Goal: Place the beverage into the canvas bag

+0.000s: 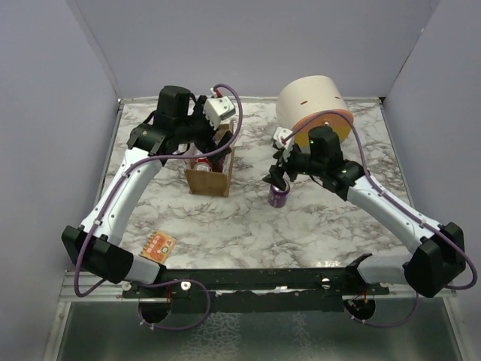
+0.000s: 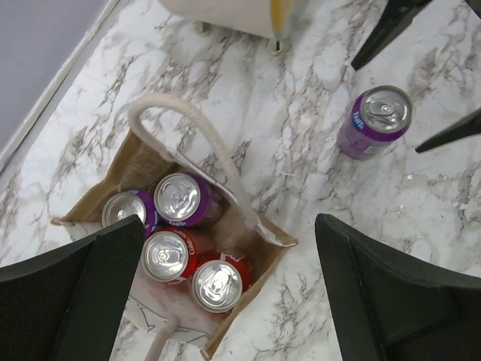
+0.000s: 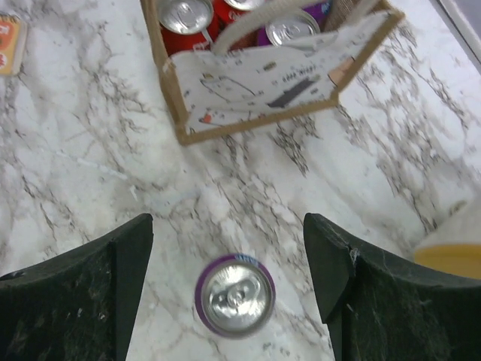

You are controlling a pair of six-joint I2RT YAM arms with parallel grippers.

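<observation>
A purple can (image 1: 278, 195) stands upright on the marble table, right of the canvas bag (image 1: 208, 179). It also shows in the right wrist view (image 3: 234, 295) and the left wrist view (image 2: 373, 122). My right gripper (image 3: 229, 252) is open, straight above the can, a finger on each side and not touching it. The tan bag (image 2: 264, 237) with cream handles holds several cans, red and purple; in the right wrist view its printed side (image 3: 263, 86) faces me. My left gripper (image 2: 229, 256) is open above the bag's right edge, holding nothing.
A large cream cylinder with an orange-yellow face (image 1: 314, 109) lies at the back right, close behind the right arm. A small orange packet (image 1: 158, 246) lies near the front left. Grey walls enclose the table on three sides.
</observation>
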